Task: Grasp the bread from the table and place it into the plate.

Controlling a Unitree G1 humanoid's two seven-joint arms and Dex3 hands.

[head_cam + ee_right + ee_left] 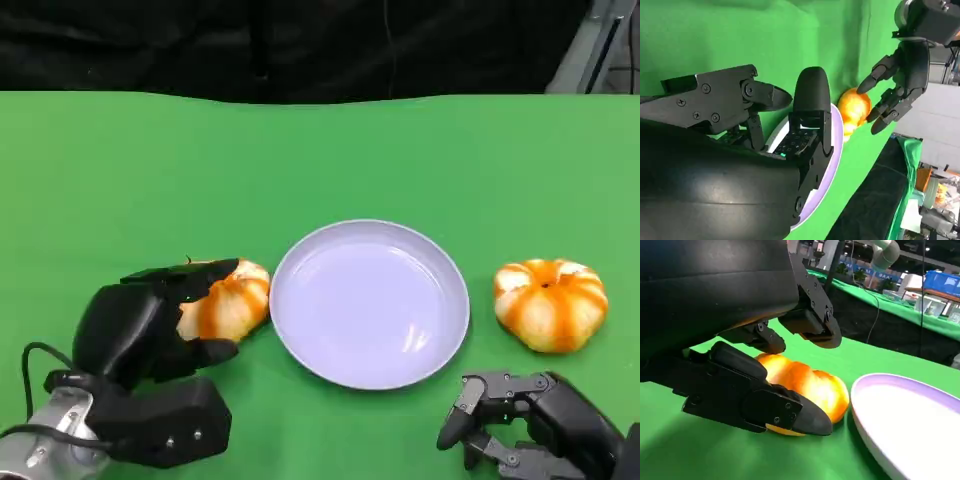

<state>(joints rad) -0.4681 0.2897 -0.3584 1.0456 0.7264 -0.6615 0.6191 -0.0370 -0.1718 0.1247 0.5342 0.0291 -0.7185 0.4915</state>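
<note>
Orange bread point(232, 298) lies in left hand point(150, 325), beside plate point(300, 352) rim.

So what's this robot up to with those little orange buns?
It is trying to move bread onto the plate. Its left hand is wrapped around the left bread, fingers above and below it, but the bread sits on the green table just beside the plate, not lifted. The right hand rests near the table's edge, holding nothing. A second bread lies untouched on the plate's other side.
</note>
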